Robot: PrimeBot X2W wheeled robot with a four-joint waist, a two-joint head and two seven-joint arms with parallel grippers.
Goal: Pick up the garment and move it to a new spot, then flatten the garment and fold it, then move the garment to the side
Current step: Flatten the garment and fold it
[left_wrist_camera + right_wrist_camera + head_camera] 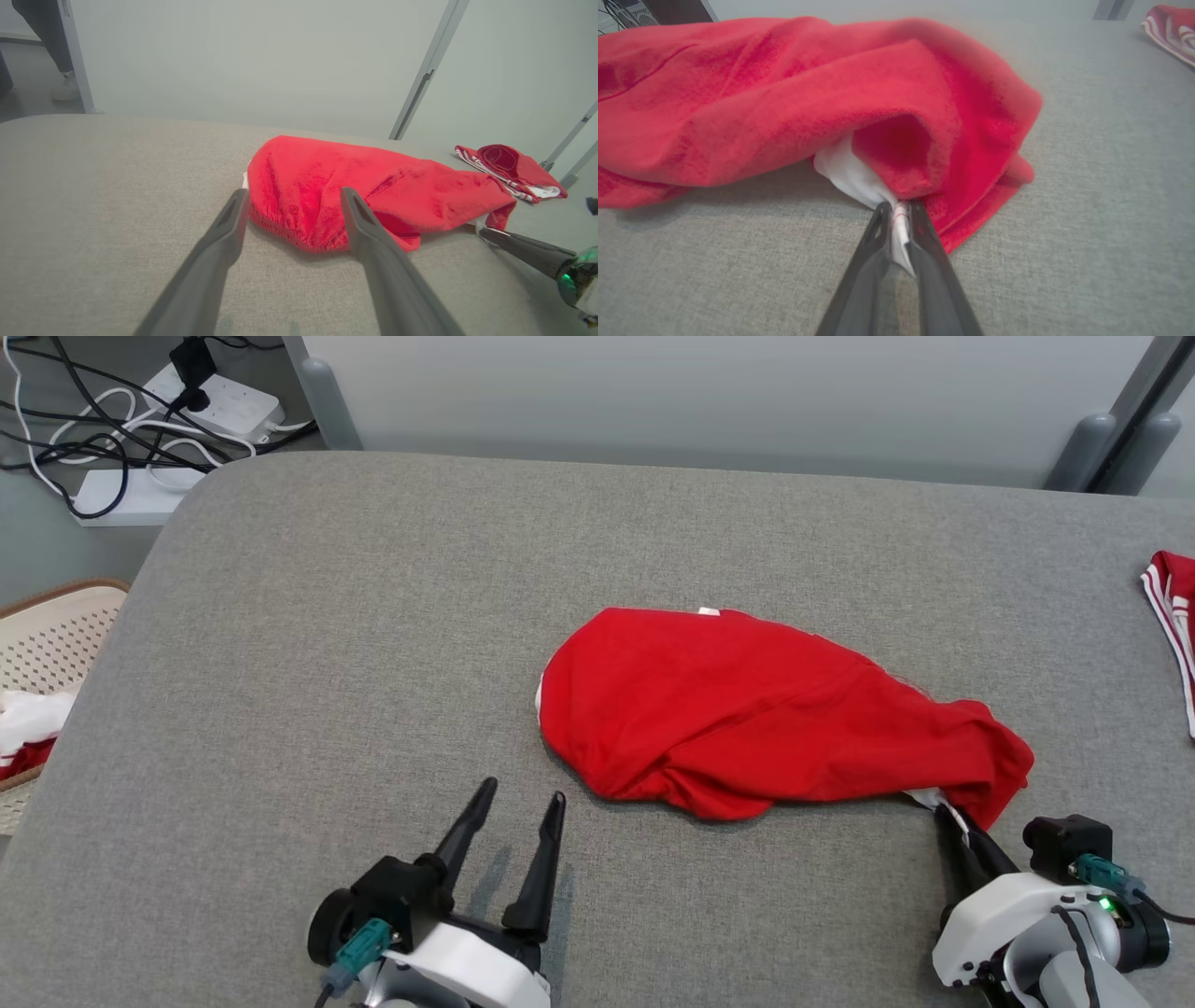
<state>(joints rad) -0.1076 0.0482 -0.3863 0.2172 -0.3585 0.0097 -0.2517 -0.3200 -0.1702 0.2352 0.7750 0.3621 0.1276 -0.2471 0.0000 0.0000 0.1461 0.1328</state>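
Head view first: the red garment (747,709) lies bunched in a low heap on the grey bench (373,616), right of centre. The left hand (523,791) sits just short of its near-left edge, fingers spread wide and holding nothing. The right hand (945,814) has its tips at the heap's right corner. Over to the left wrist view: the spread fingers frame the garment's rounded end without touching it, and a second red garment (509,168) lies well apart at the far side. Now the right wrist view, and here's the answer: the fingers are pressed together on a strip of white trim (850,172) poking out from under a red fold. So this looks like the pick-up, with the grip already made. Next the left hand closes on the garment too, to spread it flat, but that pinch holds thin trim only, so a gentle pull seems wise.
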